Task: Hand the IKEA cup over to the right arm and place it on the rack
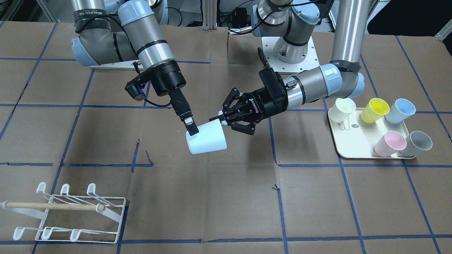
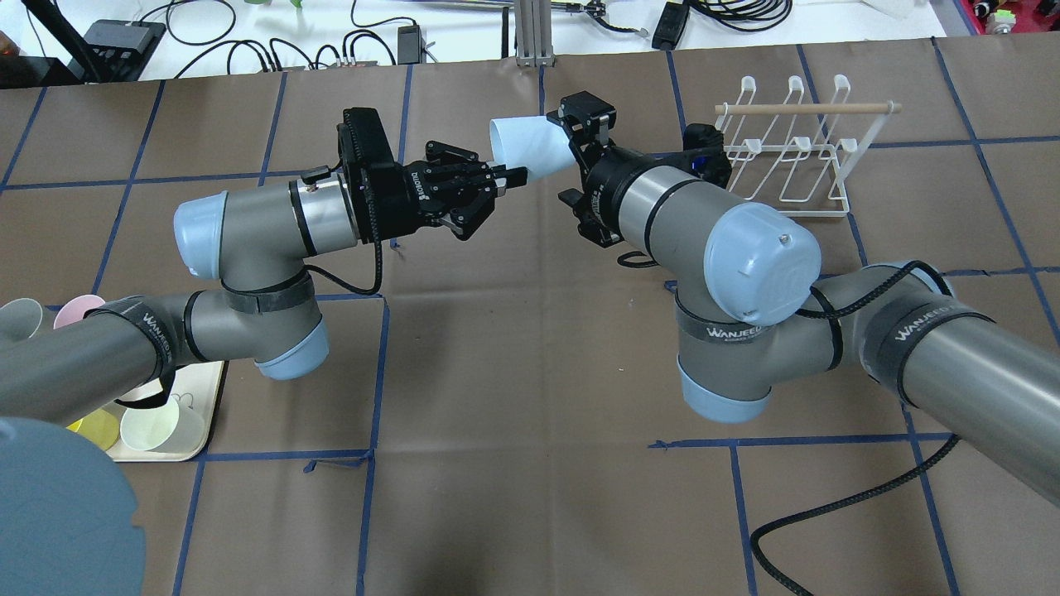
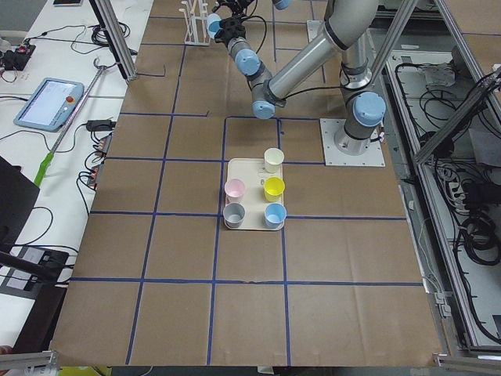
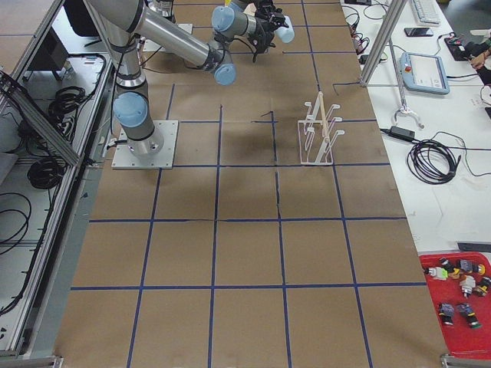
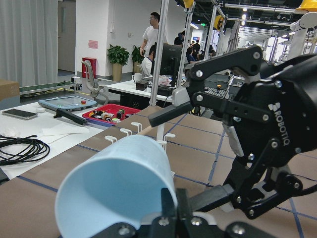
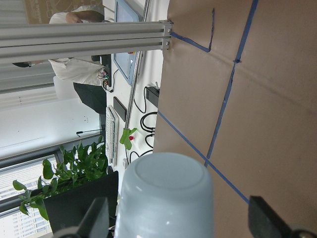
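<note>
The pale-blue IKEA cup point(image 1: 206, 141) hangs on its side in mid-air over the table's middle; it also shows in the overhead view point(image 2: 530, 149). My left gripper, with long slim fingers, is shut on the cup's rim, one finger inside and one outside. My right gripper, lettered ROBOTIQ, is open at the cup's base, its fingers spread on either side and apart from it. The right wrist view shows the cup's base point(image 6: 166, 193) between two wide-set fingers. The white wire rack point(image 1: 70, 211) with its wooden dowel stands on the table on my right point(image 2: 795, 149).
A cream tray point(image 1: 349, 148) on my left holds several cups: white point(image 1: 344, 109), yellow point(image 1: 374, 110), blue point(image 1: 399, 111), pink point(image 1: 388, 143) and grey point(image 1: 416, 143). Brown paper with blue tape lines covers the table. Cables and an aluminium post point(image 2: 530, 33) lie at its far edge.
</note>
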Motion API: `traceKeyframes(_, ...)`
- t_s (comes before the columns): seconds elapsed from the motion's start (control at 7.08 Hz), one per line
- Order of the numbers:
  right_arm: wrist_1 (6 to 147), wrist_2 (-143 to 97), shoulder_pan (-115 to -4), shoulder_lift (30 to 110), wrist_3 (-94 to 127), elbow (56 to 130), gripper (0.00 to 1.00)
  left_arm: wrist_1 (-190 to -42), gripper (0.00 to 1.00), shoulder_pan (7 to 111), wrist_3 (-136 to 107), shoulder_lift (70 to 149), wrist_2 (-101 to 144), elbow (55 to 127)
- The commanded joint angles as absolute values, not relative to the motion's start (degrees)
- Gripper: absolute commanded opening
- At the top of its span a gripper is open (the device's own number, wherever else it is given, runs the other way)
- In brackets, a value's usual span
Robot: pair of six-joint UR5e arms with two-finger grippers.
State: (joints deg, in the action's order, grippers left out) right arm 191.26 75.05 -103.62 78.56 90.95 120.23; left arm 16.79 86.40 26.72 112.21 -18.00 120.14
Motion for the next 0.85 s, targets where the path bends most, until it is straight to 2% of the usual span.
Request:
traceKeyframes(0.0, 191.25, 76.11, -104.41, 76.64, 91.93, 117.78, 0.99, 16.79, 0.01, 86.48, 26.72, 112.15, -18.02, 120.15)
traceKeyframes(0.71, 191.25, 76.11, -104.85, 74.53, 92.02, 115.49, 0.99, 16.79, 0.02, 86.48, 26.02, 111.89, -18.02, 120.15)
